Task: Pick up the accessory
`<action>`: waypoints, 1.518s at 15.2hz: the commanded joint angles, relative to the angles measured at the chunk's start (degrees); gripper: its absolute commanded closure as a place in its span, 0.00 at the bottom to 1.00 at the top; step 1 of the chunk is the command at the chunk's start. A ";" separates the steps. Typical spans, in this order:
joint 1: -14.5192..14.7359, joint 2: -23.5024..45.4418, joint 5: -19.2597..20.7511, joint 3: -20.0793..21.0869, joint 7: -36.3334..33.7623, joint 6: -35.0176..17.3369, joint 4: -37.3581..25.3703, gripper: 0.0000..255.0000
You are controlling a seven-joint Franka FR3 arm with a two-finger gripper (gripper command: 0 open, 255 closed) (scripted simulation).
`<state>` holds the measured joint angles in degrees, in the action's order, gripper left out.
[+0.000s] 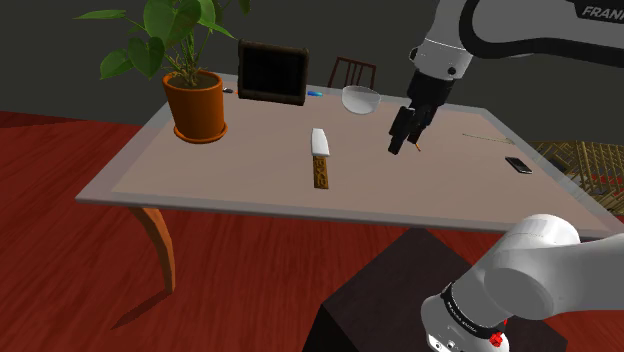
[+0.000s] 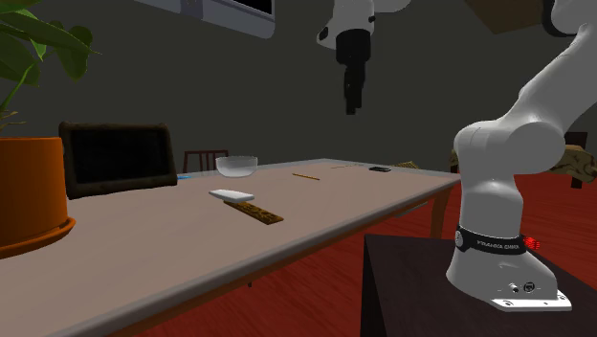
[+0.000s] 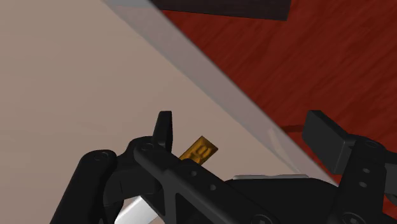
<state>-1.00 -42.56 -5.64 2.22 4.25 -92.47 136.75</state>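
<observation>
My black gripper (image 1: 397, 147) hangs well above the table, over its middle-right part, with its fingers apart and nothing between them. A small flat black item (image 1: 518, 165) lies on the table near the shoulder view's right edge, away from the gripper; it is also in the second exterior view (image 2: 380, 169). In the wrist view the gripper (image 3: 245, 124) stands open over the table's edge, with the brown handle of a knife (image 3: 198, 151) showing behind the hand. A short orange stick (image 1: 418, 146) lies on the table just beside the fingertips' line of sight.
A knife (image 1: 319, 158) with a white blade lies mid-table. Near the far edge stand a clear bowl (image 1: 360, 98), a dark framed panel (image 1: 272, 72) and a potted plant (image 1: 196, 105). A thin stick (image 1: 486, 138) lies right of the gripper. A chair (image 1: 354, 72) stands behind the table (image 1: 230, 180).
</observation>
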 commanded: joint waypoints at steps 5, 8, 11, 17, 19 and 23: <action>-1.38 6.86 -0.66 2.42 -5.41 -7.56 0.19 0.00; -2.50 12.58 -0.69 4.03 -9.50 -12.88 -0.55 0.00; -3.65 18.66 -0.25 5.41 -13.68 -17.78 -2.01 0.00; -5.86 31.42 2.08 7.26 -22.42 -25.98 -6.93 0.00; -6.44 35.74 3.23 7.51 -25.41 -28.16 -9.11 0.00; -7.22 44.35 5.84 7.34 -31.35 -31.66 -14.23 0.00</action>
<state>-8.03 -0.22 -0.43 9.63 -25.50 -122.86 123.28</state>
